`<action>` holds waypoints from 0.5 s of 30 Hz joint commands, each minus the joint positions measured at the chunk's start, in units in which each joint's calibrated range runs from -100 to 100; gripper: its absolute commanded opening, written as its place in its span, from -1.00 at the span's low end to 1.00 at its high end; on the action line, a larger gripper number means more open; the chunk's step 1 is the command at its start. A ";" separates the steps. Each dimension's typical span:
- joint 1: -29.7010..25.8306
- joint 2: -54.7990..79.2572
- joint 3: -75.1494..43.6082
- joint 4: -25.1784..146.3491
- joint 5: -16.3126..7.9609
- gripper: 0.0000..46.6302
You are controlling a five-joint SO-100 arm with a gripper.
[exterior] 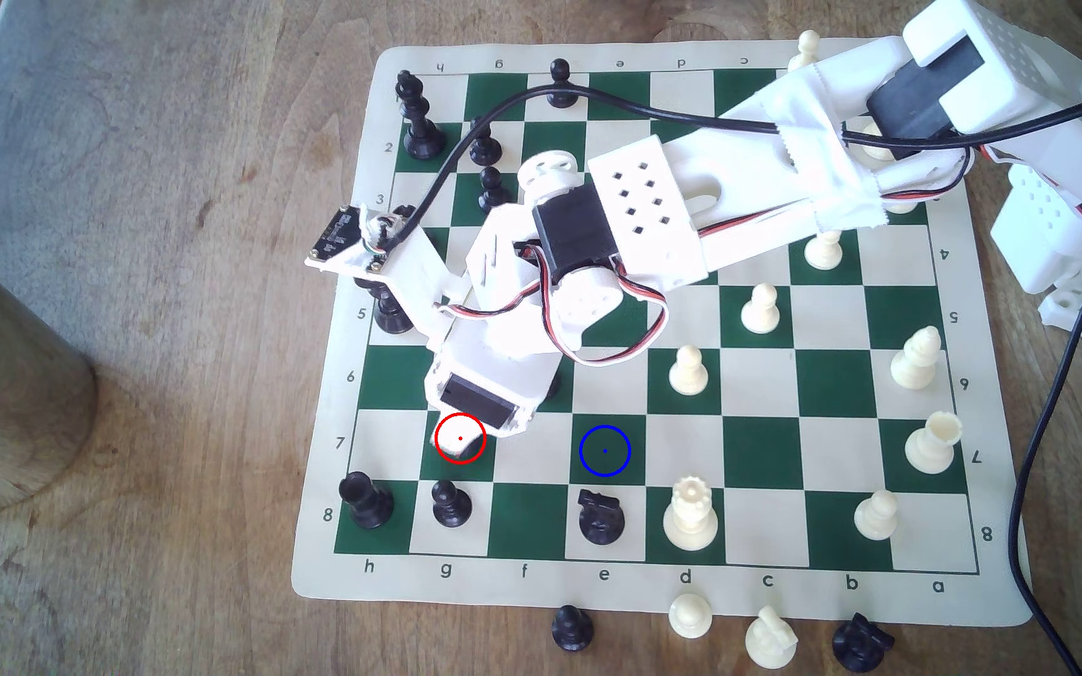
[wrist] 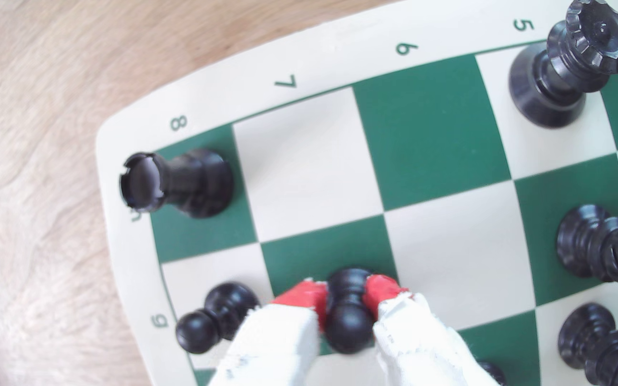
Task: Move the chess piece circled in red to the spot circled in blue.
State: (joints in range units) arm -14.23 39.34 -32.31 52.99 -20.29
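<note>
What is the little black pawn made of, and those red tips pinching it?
The pawn looks like glossy moulded plastic: light glints off its round head. The red fingertips look like a matte, softer coating, maybe rubber or tape, with ragged edges over white plastic; hard to say for sure.

The white arm [exterior: 753, 169] is extended from the far right of the exterior view toward the near left, bent downward at the wrist. A black cable is draped over its links, and red, white and black wires are looped beside the wrist servo. The gripper [wrist: 344, 297] is pointed down. In the wrist view its red-tipped fingertips [wrist: 305, 297] are pressed against both sides of a black pawn [wrist: 348, 311], just under the ball head, the jaws closed upon it. A small camera board [exterior: 343, 237] is carried to the left of the wrist as seen in the exterior view.
</note>
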 commanded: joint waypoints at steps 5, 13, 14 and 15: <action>0.11 -2.33 -5.95 -1.15 0.10 -0.98; 1.13 -9.29 -7.31 -1.80 -0.59 -0.98; 1.29 -10.56 -7.31 -1.80 -0.83 -0.98; 1.60 -13.36 -6.58 -1.80 -1.12 -0.98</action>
State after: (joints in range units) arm -13.72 38.17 -34.03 52.03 -20.83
